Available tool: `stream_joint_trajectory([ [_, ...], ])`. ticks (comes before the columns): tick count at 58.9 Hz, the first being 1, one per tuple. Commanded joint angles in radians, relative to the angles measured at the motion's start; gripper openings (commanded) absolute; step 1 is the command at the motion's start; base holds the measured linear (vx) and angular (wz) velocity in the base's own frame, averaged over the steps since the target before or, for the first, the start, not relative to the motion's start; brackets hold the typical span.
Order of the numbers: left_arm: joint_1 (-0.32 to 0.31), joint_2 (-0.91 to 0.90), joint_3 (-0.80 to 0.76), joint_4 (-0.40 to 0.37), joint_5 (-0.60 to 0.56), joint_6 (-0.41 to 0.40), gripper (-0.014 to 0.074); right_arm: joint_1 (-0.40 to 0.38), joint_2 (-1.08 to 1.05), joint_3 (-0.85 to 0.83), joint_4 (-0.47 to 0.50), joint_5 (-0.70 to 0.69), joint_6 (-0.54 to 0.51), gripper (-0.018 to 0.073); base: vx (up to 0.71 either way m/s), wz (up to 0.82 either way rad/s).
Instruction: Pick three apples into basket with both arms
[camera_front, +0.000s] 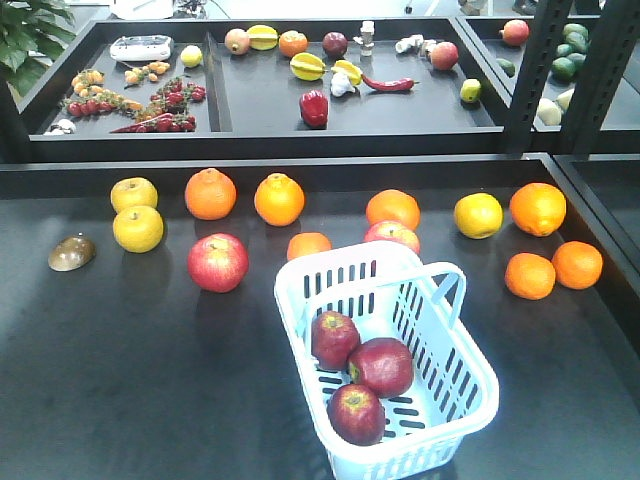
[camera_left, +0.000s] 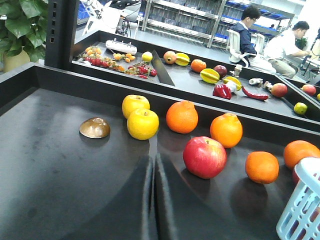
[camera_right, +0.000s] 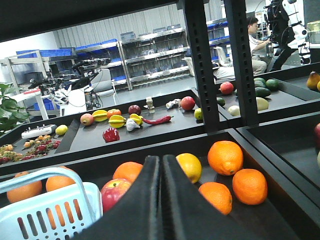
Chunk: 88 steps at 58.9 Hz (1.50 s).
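Three dark red apples with yellowish streaks (camera_front: 335, 338) (camera_front: 381, 366) (camera_front: 356, 413) are sitting inside the pale blue-white slotted plastic basket (camera_front: 470, 395), touching each other, at the near centre-right of the black tabletop (camera_front: 120, 380). The count looks met, so I'm reading the task as in its closing step: nothing is left to pick. Neither arm is showing in the front view. In the left wrist view the left black two-fingered gripper (camera_left: 154, 200) is showing its fingers pressed together, holding nothing, above bare tabletop left of the basket. The right black two-fingered gripper (camera_right: 161, 200) is likewise closed and empty, held back nearer me than the basket. The brighter pink-red apple (camera_front: 218, 262) is sitting left of the basket, a second one (camera_front: 392, 235) just behind its far rim among the oranges (camera_front: 210, 193); these aren't task fruit and should stay put. Next move, in my view: both arms parking clear, keeping off the basket rim and the loose fruit nearby.
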<state>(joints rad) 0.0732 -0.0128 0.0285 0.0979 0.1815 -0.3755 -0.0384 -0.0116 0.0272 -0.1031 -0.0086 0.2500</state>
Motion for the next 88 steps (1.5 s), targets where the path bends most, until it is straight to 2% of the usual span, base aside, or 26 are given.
stream_joint_trajectory([
  [1, -0.006, -0.013, -0.026, 0.001, -0.070, -0.008, -0.0006, -0.003, -0.012, 0.014, -0.016, -0.071, -0.002, -0.0005, 0.00, 0.00],
  [88, -0.006, -0.013, -0.026, 0.001, -0.070, -0.008, -0.0006, -0.003, -0.012, 0.014, -0.016, -0.072, -0.002, -0.0005, 0.00, 0.00],
])
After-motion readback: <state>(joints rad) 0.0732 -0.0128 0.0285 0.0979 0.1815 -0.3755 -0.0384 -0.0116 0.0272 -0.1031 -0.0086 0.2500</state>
